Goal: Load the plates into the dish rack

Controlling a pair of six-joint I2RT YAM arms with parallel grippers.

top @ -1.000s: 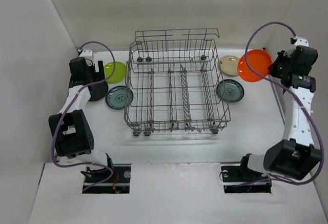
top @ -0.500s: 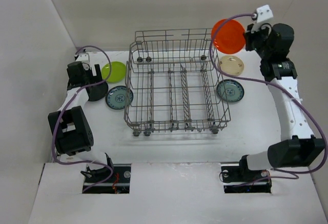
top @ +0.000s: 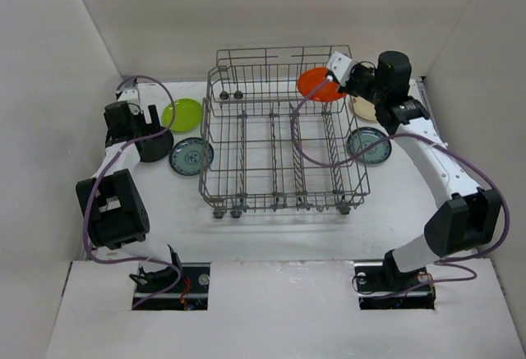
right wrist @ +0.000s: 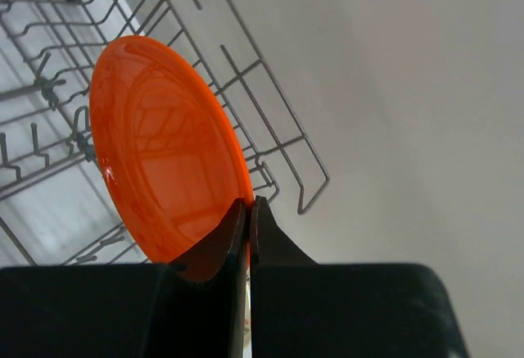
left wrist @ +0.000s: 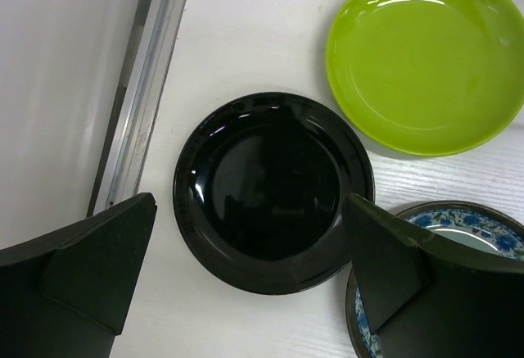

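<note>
1. Right gripper pinched the round orange plate by its rim.
2. It hung above the grey wire dish rack's far right corner.
3. Left gripper gaped over a round black plate.

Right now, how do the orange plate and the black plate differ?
Grip: the orange plate is pinched by its rim in the shut right gripper, while the black plate lies ungripped below the open left gripper.
Pose: the orange plate is tilted on edge above the dish rack, at its far right corner. The black plate lies flat on the table.
Both are small, round and glossy.
</note>
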